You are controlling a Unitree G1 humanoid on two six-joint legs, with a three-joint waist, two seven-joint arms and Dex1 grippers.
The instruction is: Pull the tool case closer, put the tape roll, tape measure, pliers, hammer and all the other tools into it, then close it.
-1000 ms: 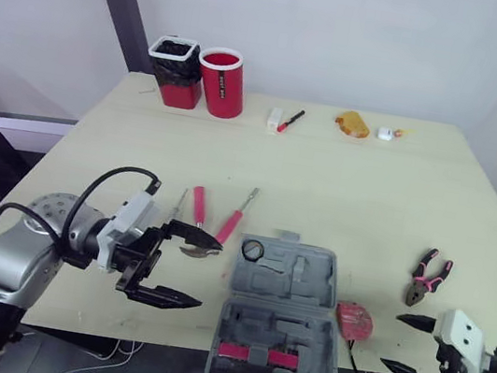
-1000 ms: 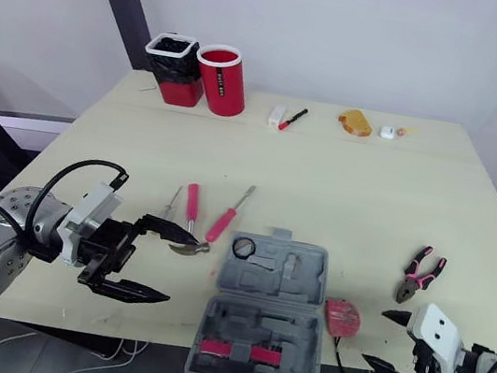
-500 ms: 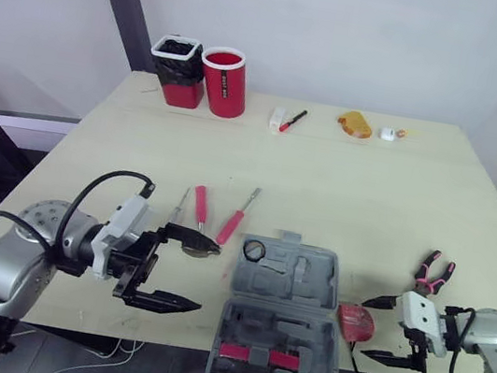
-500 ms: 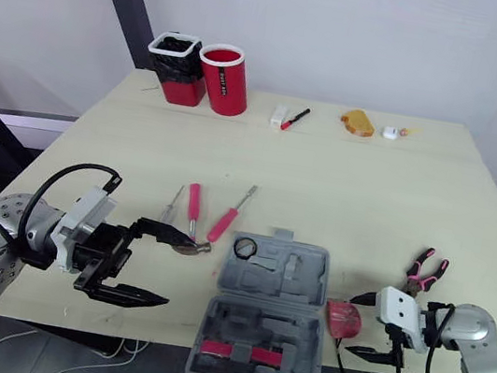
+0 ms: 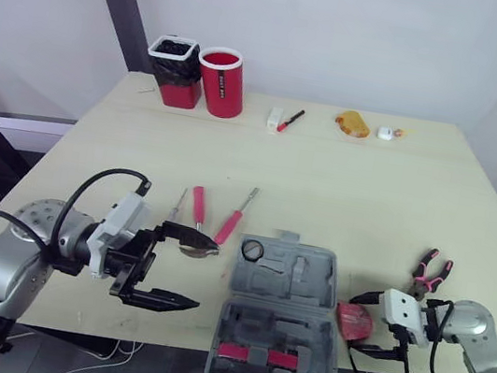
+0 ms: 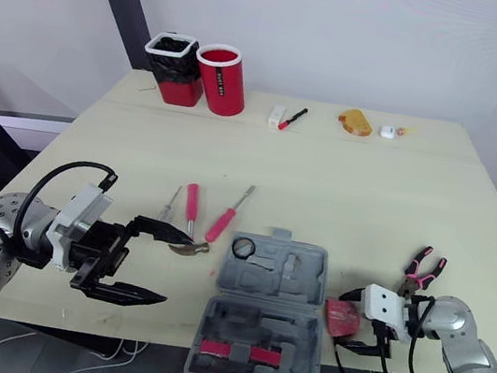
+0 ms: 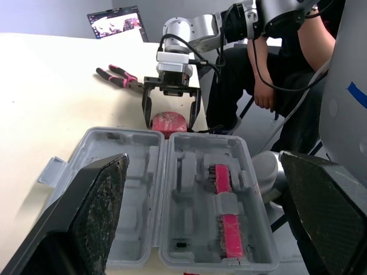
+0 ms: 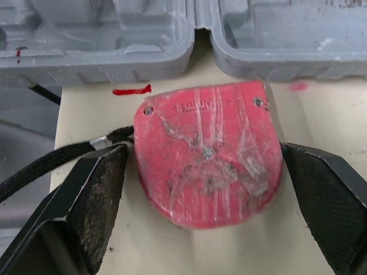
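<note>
Right claw spread around one tape measure; left claw spread near one case.

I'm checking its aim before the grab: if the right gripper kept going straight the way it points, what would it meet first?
The red tape measure, which lies between the open jaws of the right gripper. The grey tool case sits right behind it.

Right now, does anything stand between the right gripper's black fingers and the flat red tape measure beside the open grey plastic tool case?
Nothing blocks it. The open right gripper straddles the flat red tape measure, one finger on each side. Only a thin black cord meets the tape measure's edge close to one finger.
</note>
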